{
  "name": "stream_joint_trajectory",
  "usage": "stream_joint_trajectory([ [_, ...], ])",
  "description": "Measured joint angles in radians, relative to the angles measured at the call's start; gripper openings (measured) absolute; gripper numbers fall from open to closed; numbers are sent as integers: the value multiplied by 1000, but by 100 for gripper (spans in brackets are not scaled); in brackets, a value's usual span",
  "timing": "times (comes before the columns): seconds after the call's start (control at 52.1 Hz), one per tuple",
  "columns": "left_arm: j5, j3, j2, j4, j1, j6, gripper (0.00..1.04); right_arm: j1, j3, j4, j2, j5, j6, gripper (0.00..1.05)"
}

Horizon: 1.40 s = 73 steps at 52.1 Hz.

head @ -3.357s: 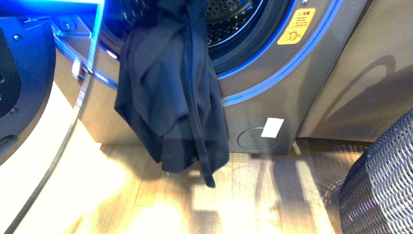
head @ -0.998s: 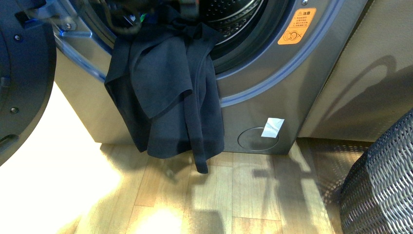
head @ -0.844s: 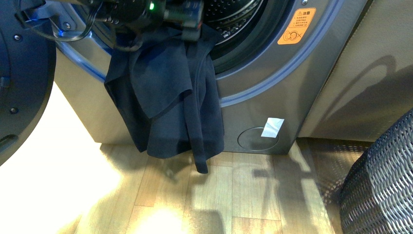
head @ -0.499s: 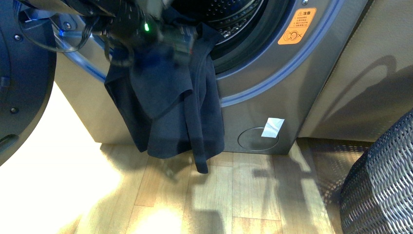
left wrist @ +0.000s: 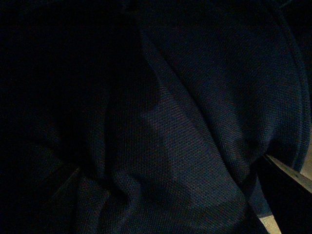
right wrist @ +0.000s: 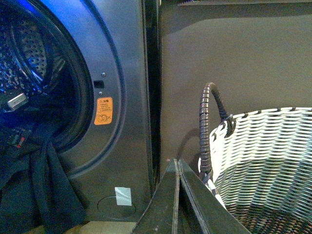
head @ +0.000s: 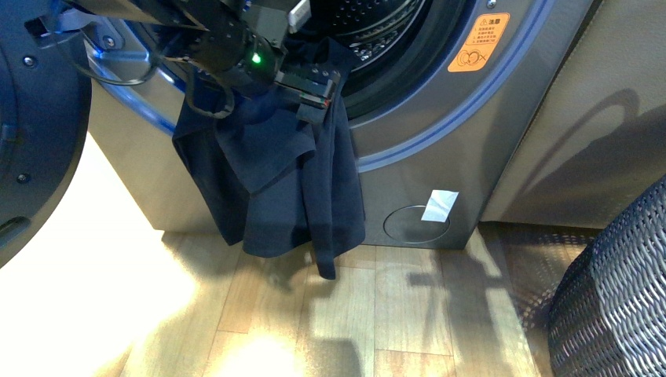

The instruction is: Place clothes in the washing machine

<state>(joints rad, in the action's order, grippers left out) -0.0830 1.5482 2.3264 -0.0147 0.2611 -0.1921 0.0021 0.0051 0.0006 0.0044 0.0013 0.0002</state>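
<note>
Front view: left fingers [head: 320, 88] on clothes [head: 275, 181] hanging from washing machine [head: 440, 157] rim, grip unclear; only right wrist view shows right fingers [right wrist: 169, 200] pressed together beside the basket [right wrist: 263, 161].

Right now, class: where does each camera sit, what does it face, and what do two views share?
Front: on the body, facing the washing machine; left arm over the hanging clothes.
Left wrist: close against the clothes, which fill it.
Right wrist: facing machine and wicker basket; shut right gripper shows.
Shared: front and right wrist both show the orange sticker.
</note>
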Motion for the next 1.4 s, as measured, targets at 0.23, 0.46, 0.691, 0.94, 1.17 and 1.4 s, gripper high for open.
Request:
stream_joint_trajectory([
  [0.23,-4,18,29,-37,-6,-32,71,0,0,0,0,0,0,2],
  [0.46,83,20,52,-143,-4,-67,34,0,0,0,0,0,0,2],
  [0.691,186,27,72,-321,-6,-92,15,0,0,0,0,0,0,2],
  [0.94,241,195,108,-328,-25,-67,15,0,0,0,0,0,0,2],
  [1.17,274,497,198,-245,-18,-73,14,0,0,0,0,0,0,2],
  [1.4,289,961,430,13,-1,-67,14,0,0,0,0,0,0,2],
])
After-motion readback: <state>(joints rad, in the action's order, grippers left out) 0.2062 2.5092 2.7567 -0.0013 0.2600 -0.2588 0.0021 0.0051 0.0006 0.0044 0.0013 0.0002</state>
